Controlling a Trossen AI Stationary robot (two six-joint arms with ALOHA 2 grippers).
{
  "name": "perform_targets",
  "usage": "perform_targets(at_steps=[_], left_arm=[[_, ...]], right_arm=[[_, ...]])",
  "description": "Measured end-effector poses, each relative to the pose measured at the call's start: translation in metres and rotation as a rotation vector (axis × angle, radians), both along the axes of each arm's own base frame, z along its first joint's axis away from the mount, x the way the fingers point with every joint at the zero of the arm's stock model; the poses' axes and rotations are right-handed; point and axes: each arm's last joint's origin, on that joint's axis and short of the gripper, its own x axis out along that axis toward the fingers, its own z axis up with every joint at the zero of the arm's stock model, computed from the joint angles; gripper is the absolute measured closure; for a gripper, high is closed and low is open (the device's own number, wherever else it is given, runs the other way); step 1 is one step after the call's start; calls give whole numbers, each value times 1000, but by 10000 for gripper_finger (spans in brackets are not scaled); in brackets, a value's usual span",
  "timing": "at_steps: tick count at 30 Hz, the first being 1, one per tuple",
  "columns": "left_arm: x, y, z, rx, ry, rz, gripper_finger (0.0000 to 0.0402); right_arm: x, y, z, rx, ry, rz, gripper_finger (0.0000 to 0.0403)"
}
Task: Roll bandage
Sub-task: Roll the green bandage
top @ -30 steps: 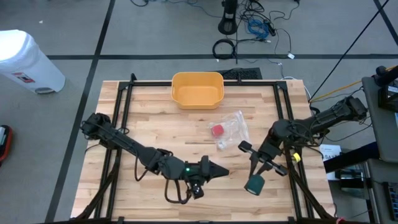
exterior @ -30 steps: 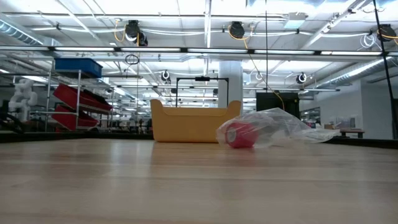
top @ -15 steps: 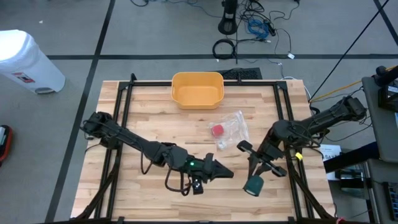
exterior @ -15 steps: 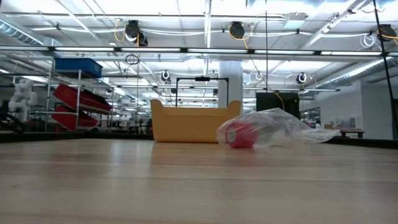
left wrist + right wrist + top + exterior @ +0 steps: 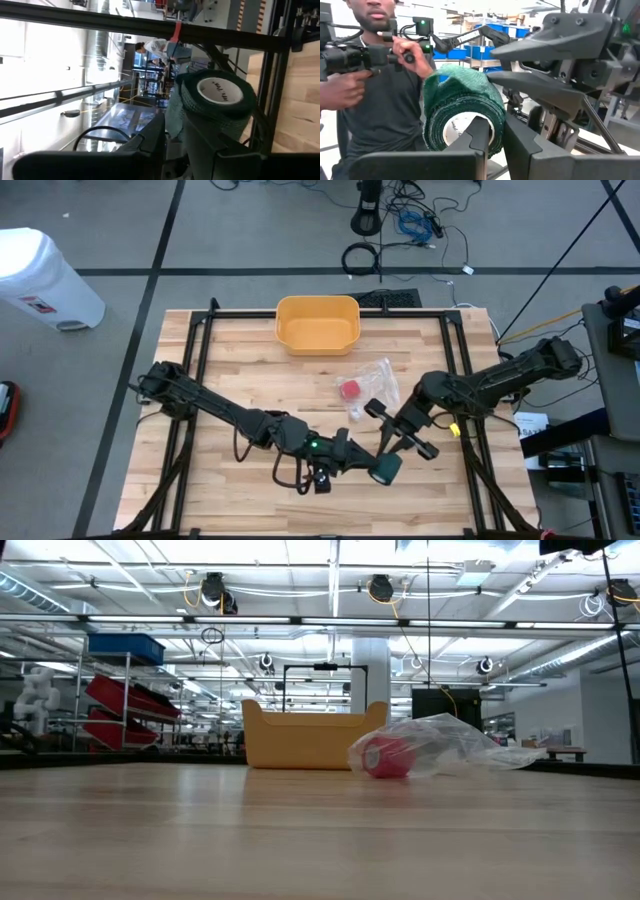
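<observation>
worktop point(image 5: 250, 385): wood, yellow bin point(image 5: 317, 324) at far edge, clear bag point(image 5: 372, 387) with red roll mid-right | right end effector point(image 5: 384, 465): clenched on green bandage roll point(image 5: 383, 470), held above near-centre worktop | left end effector point(image 5: 366, 463): tip right beside the roll, fingers narrowly apart, contact unclear | person behind, in right wrist view

Dark green bandage roll point(image 5: 385, 470), white core, raised above table's front
</observation>
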Motion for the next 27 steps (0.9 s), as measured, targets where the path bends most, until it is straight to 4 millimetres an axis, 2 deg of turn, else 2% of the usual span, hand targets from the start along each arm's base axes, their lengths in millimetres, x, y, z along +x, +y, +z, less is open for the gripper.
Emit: perform_targets(at_steps=[10, 27], left_arm=[[0, 2, -5, 17, 48, 68, 324], [0, 1, -11, 22, 124, 57, 326]], right_arm=[[1, -1, -2, 7, 27, 1, 369], [1, -1, -4, 5, 59, -7, 369]])
